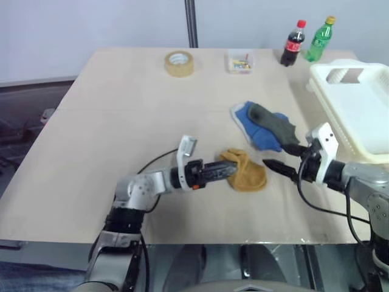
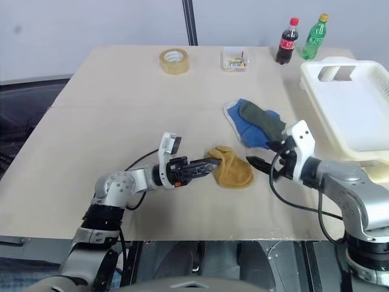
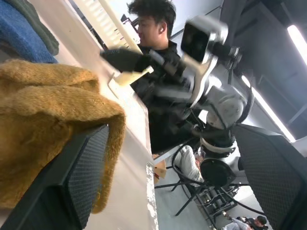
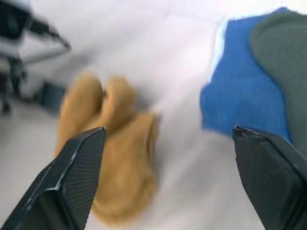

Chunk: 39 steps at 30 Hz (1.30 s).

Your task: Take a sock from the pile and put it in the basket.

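Yellow sock flat on the bench, flanked by two open tools.

The sock [image 1: 246,172] is seen apart from the blue sock [image 1: 254,126], well short of the basket [image 1: 358,106]. The left tool [image 1: 226,171] is spread wide with one finger on the sock, gripping nothing; the right tool [image 1: 281,159] is held wide open and empty beside it.

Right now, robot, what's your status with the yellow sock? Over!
Left gripper open, fingers at the yellow sock. Right gripper open, empty, beside it. Sock flat on the table, apart from blue sock. Path to basket not clear.
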{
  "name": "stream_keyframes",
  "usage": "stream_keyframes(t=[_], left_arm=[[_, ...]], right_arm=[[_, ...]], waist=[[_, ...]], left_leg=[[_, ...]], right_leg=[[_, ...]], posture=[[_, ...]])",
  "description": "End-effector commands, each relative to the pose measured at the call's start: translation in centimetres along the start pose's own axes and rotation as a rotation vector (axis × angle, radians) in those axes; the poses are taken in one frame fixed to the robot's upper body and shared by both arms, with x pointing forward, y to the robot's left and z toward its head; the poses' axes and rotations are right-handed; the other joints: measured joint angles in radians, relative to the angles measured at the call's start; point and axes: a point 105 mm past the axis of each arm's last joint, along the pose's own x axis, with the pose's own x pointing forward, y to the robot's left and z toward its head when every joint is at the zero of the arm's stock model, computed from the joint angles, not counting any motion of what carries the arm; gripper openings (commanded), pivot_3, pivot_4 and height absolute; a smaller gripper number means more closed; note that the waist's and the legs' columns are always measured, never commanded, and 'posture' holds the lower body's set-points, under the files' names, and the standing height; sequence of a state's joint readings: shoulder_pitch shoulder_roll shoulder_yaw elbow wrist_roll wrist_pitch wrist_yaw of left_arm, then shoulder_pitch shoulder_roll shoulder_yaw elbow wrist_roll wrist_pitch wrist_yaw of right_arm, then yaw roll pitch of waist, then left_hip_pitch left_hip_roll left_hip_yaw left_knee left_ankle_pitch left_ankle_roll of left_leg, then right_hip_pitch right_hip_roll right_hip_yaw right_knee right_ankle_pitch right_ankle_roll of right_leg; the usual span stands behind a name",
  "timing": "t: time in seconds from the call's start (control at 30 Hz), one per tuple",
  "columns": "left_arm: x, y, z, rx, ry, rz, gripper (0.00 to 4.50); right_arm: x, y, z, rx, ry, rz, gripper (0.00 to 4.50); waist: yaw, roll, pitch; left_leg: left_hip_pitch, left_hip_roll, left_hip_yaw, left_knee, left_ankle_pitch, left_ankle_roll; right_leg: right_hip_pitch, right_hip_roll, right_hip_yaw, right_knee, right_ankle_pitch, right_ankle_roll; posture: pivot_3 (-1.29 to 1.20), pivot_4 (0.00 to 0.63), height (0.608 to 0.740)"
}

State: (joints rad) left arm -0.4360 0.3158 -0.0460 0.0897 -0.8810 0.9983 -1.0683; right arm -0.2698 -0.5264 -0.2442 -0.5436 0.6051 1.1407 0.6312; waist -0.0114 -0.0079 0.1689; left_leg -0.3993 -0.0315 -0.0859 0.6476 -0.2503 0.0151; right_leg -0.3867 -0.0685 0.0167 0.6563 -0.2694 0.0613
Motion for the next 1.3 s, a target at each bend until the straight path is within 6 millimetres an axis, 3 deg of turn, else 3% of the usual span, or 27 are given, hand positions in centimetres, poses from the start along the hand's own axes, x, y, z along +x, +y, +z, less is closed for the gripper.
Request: stream_keyframes(t=[0.03,0.3,0.53,0.77,0.97,1.13,1.3], left_arm=[[0.5,0.2,-0.2,0.025,0.024,-0.013,4.46],[1.9,2.0,-0.4,0.036,0.015,0.025,4.46],[2.0,1.8,-1.0,0.046,0.031,0.007,4.46],[0.1,-1.2,-0.4,0.239,0.122,0.025,4.46],[-2.6,-1.6,-1.2,0.502,0.292,0.164,4.46],[-4.4,-1.8,-0.1,0.630,0.275,0.270,4.46],[-4.5,-2.4,1.4,0.716,0.151,0.311,4.46]], right_arm=[[0.8,0.9,0.4,0.036,-0.007,0.014,4.31],[2.3,1.3,1.0,0.026,-0.011,-0.005,4.31],[2.7,1.2,0.3,0.068,0.019,-0.020,4.31],[2.8,1.3,-2.0,0.152,0.094,-0.049,4.31],[2.9,1.9,-3.3,0.187,0.129,-0.030,4.31],[2.7,1.7,-2.5,0.201,0.093,-0.036,4.31],[2.2,2.0,-0.9,0.164,0.061,-0.020,4.31]], waist=[[0.001,0.000,0.000],[0.000,0.000,0.000],[-0.001,0.000,0.000],[-0.004,0.000,0.000],[-0.003,0.001,0.000],[-0.003,0.002,0.000],[0.000,0.001,0.000]], left_leg=[[0.000,0.000,0.000,0.000,0.000,0.000],[0.000,-0.001,0.001,0.001,0.000,0.000],[0.000,-0.001,0.001,0.001,0.000,0.000],[-0.002,0.000,0.003,0.001,0.000,0.000],[-0.002,0.001,0.006,0.001,0.000,0.000],[-0.002,0.001,0.006,0.000,0.000,0.000],[-0.002,0.001,0.006,0.001,0.000,0.000]], right_leg=[[0.000,0.000,0.000,0.000,0.000,0.000],[-0.001,0.000,0.000,0.001,0.000,0.000],[-0.001,0.000,0.001,0.002,0.000,0.000],[-0.005,0.001,0.004,0.004,0.000,0.000],[-0.006,0.001,0.006,0.005,0.000,0.000],[-0.008,0.001,0.007,0.005,0.000,0.000],[-0.007,0.000,0.006,0.005,0.000,0.000]], posture=[[0.00,0.150,0.738],[0.00,0.150,0.738],[0.00,0.150,0.738],[0.00,0.150,0.738],[0.00,0.150,0.738],[0.00,0.150,0.738],[0.00,0.150,0.738]])
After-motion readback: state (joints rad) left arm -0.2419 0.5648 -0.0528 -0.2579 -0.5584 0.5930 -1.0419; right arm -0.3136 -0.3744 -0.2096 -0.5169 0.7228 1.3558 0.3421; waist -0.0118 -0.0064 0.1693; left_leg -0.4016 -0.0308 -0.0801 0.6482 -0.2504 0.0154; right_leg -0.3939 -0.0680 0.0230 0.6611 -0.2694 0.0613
